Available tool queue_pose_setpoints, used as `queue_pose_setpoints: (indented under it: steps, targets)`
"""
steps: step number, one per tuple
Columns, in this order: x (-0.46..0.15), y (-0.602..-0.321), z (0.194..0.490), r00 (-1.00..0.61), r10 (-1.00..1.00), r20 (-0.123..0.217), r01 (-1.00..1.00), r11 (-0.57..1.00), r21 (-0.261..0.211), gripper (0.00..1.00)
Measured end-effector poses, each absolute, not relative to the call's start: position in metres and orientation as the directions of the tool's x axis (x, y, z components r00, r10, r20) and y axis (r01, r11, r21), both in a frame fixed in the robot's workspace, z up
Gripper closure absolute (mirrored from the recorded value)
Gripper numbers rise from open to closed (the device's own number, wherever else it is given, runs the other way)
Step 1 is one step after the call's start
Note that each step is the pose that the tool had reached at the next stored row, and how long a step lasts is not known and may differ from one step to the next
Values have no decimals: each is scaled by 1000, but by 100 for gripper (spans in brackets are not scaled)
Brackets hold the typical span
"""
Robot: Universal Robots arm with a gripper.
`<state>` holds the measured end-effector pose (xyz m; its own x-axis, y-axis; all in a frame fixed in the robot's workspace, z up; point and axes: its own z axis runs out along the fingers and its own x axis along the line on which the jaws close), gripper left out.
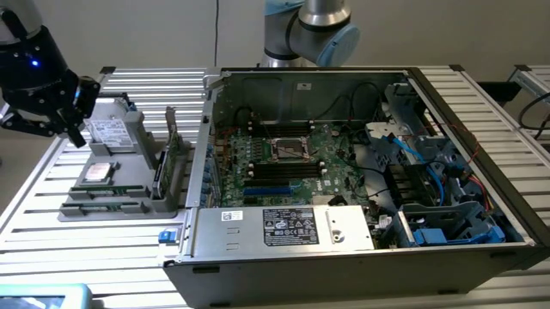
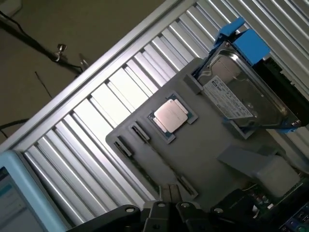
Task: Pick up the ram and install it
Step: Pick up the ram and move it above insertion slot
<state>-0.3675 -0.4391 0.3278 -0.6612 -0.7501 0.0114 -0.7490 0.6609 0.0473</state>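
Closest to the wrist camera, the jaws are pressed together with nothing between them, hanging above a gray tray point(image 2: 207, 145). That tray point(image 1: 129, 211) rests on the slatted tabletop point(image 1: 120, 257), at nine o'clock from the open computer case point(image 1: 344, 267) in the exterior view. The jaws hover over the tray's ten o'clock corner.

Each part in the tray has its own pocket. A silver hard drive point(image 1: 107, 132) point(image 2: 241, 92) in a blue frame fills the twelve o'clock end. A square processor chip point(image 1: 97, 172) point(image 2: 170, 114) lies flat in the middle recess. The ram point(image 1: 110, 191) sits in a narrow slot toward six o'clock, with a second green stick point(image 1: 103, 207) in the parallel slot just beside it. The jaws touch neither. A taller green card point(image 1: 172, 138) stands upright along the tray's three o'clock side.

Inside the case, the motherboard point(image 1: 284, 151) lies flat with black memory slots point(image 1: 285, 170) at twelve and six o'clock of its central socket. A power supply point(image 1: 284, 225) fills the six o'clock side, and a drive cage point(image 1: 455, 225) with blue cables sits at four o'clock. The arm point(image 1: 310, 29) has its base beyond the case at twelve o'clock.
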Motion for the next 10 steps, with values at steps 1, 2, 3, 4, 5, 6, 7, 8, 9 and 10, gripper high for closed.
queue_pose_setpoints:
  steps: [1,2,3,4,5,6,7,8,9,10]
  targets:
    - [-367,-439,328,-647,-762,11,-761,647,47,89]
    - [-368,-439,328,-632,-775,11,-773,632,47,89]
    - [-367,-439,327,-618,-786,11,-785,618,47,89]
    - [-368,-439,327,-604,-797,11,-796,604,47,89]
    - [-368,-439,327,-590,-807,11,-806,590,47,89]
    - [-368,-439,327,-575,-818,11,-817,575,47,89]
    - [-367,-439,327,-560,-828,11,-827,560,46,89]
    - [-368,-439,327,-545,-838,11,-837,545,46,89]
    - [-368,-439,327,-530,-848,11,-847,530,45,89]
    - [-368,-439,327,-514,-857,10,-856,514,45,89]
